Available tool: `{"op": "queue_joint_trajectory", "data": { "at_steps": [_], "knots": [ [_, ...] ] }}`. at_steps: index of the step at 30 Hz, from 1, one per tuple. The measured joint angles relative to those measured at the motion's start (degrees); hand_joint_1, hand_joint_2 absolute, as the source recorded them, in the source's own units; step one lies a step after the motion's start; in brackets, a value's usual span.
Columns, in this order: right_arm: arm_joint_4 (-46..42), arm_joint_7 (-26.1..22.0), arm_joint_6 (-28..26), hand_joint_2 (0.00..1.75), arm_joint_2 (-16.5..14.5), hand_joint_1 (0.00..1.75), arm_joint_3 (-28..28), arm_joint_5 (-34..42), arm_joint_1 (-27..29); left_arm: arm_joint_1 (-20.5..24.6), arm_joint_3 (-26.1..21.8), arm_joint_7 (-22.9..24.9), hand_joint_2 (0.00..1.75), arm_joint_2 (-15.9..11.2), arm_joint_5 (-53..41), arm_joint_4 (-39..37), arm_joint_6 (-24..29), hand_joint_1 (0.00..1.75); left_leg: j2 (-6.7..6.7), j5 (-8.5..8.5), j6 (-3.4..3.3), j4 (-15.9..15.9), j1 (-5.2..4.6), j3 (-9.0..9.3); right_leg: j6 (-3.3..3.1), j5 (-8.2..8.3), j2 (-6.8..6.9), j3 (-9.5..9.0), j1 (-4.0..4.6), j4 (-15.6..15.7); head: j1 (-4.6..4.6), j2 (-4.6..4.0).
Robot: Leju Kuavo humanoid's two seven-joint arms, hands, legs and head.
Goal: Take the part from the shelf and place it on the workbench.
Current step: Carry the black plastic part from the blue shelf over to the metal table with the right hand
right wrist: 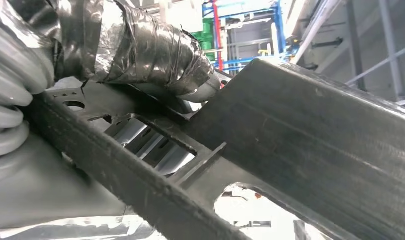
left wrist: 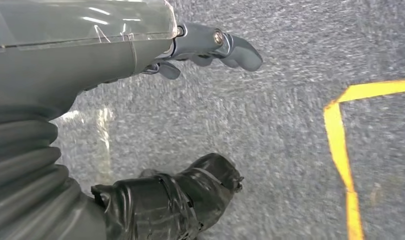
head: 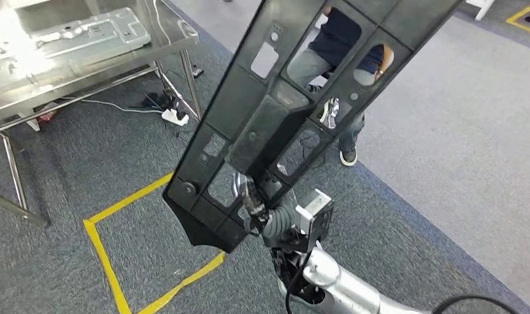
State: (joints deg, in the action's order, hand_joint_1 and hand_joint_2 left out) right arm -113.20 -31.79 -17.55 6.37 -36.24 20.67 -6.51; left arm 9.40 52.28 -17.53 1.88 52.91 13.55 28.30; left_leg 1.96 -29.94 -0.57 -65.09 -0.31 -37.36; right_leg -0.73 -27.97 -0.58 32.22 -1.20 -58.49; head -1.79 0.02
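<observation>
**Part in transit toward the workbench**

The black part (head: 295,104) is gripped near its lower end by the right hand (head: 252,203) and held aloft. The left hand (left wrist: 210,47) hangs empty, fingers apart. The workbench (head: 184,33) must next be approached.

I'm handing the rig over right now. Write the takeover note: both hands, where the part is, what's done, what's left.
Right hand grips the black part near its lower end and holds it raised, tilted, over the carpet.
Left hand hangs over the floor, holding nothing.
Metal workbench stands ahead to the left, with a grey panel on it.
Done: part is in hand.
Left: carry it to the workbench and set it down.
</observation>
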Motion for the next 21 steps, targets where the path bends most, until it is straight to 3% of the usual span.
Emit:
{"op": "queue_joint_trajectory", "data": {
  "at_steps": [2,3,4,5,7,8,10,12,13,15,16,17,19,20,21],
  "knots": [
    [0.07,-0.04,0.03,1.75,-0.01,1.75,0.0,-0.02,0.09,0.06,0.0,0.02,1.75,0.04,-0.02,0.0,-0.05,0.0,-1.12,-2.04,0.46,-7.5,0.25,-4.76,-0.18,-0.9,0.62,-1.18,0.15,0.11,0.05,0.0],
    [0.13,-0.04,0.04,1.75,-0.01,1.75,0.0,-0.02,0.16,-0.03,0.0,0.02,1.75,0.06,-0.02,0.0,-0.07,0.0,-1.28,-1.86,0.59,-9.6,0.35,-6.58,-0.15,-1.43,0.84,-1.78,0.19,0.11,0.05,0.0],
    [0.19,-0.04,0.04,1.75,-0.01,1.75,0.0,-0.02,0.22,-0.16,0.0,0.03,1.75,0.08,-0.02,0.0,-0.09,0.0,-1.37,-0.42,0.63,-9.41,0.42,-7.3,-0.09,-2.01,0.99,-2.48,0.22,0.11,0.05,0.0],
    [0.22,-0.04,0.04,1.75,-0.01,1.75,0.0,-0.02,0.25,-0.26,0.0,0.04,1.75,0.09,-0.02,0.0,-0.12,0.0,-1.46,1.98,0.57,-7.04,0.45,-6.88,0.0,-2.63,1.09,-3.27,0.23,0.12,0.05,0.0],
    [0.25,-0.05,0.04,1.75,0.0,1.75,0.0,-0.02,0.26,-0.33,0.0,0.08,1.75,0.08,-0.02,0.0,-0.26,0.0,-1.8,6.5,0.06,0.35,0.28,-4.09,0.33,-3.97,1.29,-4.79,0.27,0.27,0.08,-0.01],
    [0.27,-0.06,0.04,1.75,0.01,1.75,0.0,-0.02,0.28,-0.28,0.01,0.11,1.75,0.08,-0.02,0.0,-0.35,0.0,-1.96,7.15,-0.34,3.12,0.01,-2.69,0.67,-4.54,1.35,-5.31,0.23,0.49,0.1,-0.01],
    [0.33,-0.1,0.04,1.75,0.01,1.75,0.0,-0.06,0.34,-0.2,0.01,0.26,1.75,0.04,-0.02,0.0,-0.53,0.0,-2.08,6.04,-1.19,5.1,-0.68,-0.89,1.48,-5.02,1.51,-6.36,0.12,1.03,0.14,-0.01],
    [0.38,-0.13,0.04,1.75,-0.01,1.75,0.0,-0.11,0.37,-0.11,0.0,0.4,1.75,-0.03,-0.03,0.0,-0.67,0.0,-1.78,5.05,-2.03,6.3,-0.84,0.84,2.22,-3.99,1.57,-6.67,-0.12,-0.76,0.05,0.0],
    [0.39,-0.14,0.04,1.75,-0.01,1.75,0.0,-0.15,0.36,-0.05,0.01,0.45,1.75,-0.08,-0.03,0.0,-0.73,0.0,-1.62,4.54,-2.48,6.87,-0.75,1.98,2.47,-2.86,1.47,-5.54,-0.21,-3.37,0.04,0.0],
    [0.44,-0.19,0.04,1.75,-0.01,1.75,0.0,-0.23,0.29,0.15,0.03,0.53,1.75,-0.14,-0.03,0.0,-0.85,0.0,-1.38,3.38,-3.17,7.71,-0.56,4.23,2.66,-1.77,1.12,-0.54,-0.33,-10.47,-0.07,0.0],
    [0.51,-0.21,0.04,1.75,-0.01,1.75,0.0,-0.25,0.3,0.23,0.07,0.56,1.75,-0.15,-0.03,0.0,-0.9,0.0,-1.23,2.66,-3.39,7.83,-0.52,5.19,2.72,-2.56,0.99,2.33,-0.3,-13.43,-0.06,0.0],
    [0.61,-0.21,0.04,1.75,-0.01,1.75,0.0,-0.26,0.35,0.27,0.11,0.59,1.75,-0.15,-0.03,0.0,-0.96,0.0,-1.05,1.85,-3.48,7.86,-0.5,6.16,2.81,-4.41,0.92,5.06,-0.29,-15.42,-0.11,0.0],
    [0.81,-0.19,0.05,1.75,-0.01,1.75,0.0,-0.26,0.46,0.11,0.19,0.67,1.75,-0.13,-0.03,0.0,-1.02,0.0,-0.63,-0.06,-3.41,7.87,-0.44,8.47,3.01,-8.24,0.9,8.97,-0.3,-15.66,-0.14,0.0],
    [0.86,-0.19,0.06,1.75,-0.01,1.75,0.0,-0.26,0.5,0.0,0.2,0.69,1.75,-0.11,-0.03,0.0,-1.04,0.0,-0.43,-1.12,-3.3,7.87,-0.36,9.83,3.13,-8.62,0.9,9.96,-0.3,-13.93,-0.14,0.0],
    [0.88,-0.19,0.06,1.75,-0.01,1.75,0.0,-0.26,0.52,-0.1,0.2,0.7,1.75,-0.09,-0.03,0.0,-1.06,0.0,-0.28,-2.22,-3.13,7.88,-0.28,11.15,3.2,-6.9,0.9,10.39,-0.3,-11.16,-0.15,0.0]
  ]
}}
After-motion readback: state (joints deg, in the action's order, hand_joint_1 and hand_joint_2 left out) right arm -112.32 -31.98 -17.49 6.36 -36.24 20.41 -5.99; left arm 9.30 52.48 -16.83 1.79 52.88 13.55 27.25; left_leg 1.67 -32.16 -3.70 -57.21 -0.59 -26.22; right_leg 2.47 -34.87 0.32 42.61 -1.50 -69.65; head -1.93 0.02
